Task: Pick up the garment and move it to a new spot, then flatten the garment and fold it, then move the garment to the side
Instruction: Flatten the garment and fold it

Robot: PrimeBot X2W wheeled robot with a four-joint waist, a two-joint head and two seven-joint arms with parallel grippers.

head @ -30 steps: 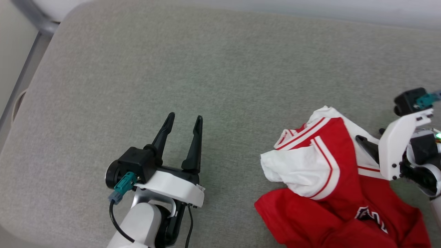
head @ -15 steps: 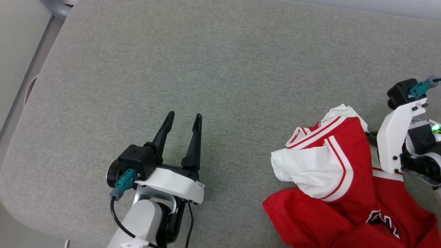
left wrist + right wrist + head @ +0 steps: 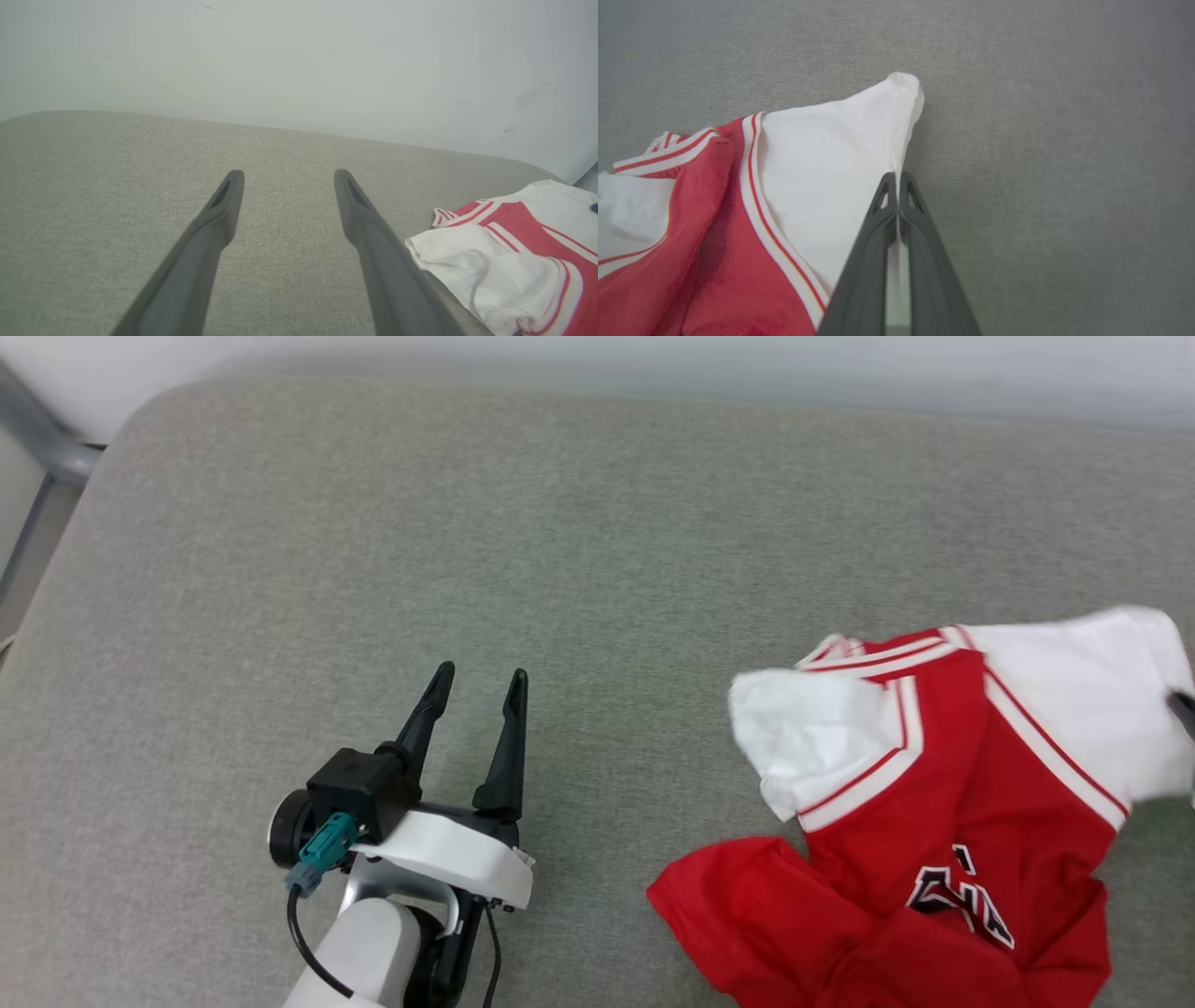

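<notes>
Two jaws of the left gripper (image 3: 482,672) stand spread at 7 o'clock in the head view, against bare grey worktop (image 3: 560,523). The garment (image 3: 943,784) lies crumpled at 4 o'clock, well apart from them.

In the left wrist view the jaws are spread too, with the garment (image 3: 504,252) at 4 o'clock.

In the right wrist view the right gripper (image 3: 896,176) rises from 6 o'clock, jaws pressed together, pinching the white sleeve's edge. The rest of the garment (image 3: 738,224) spreads toward 8 o'clock.
</notes>
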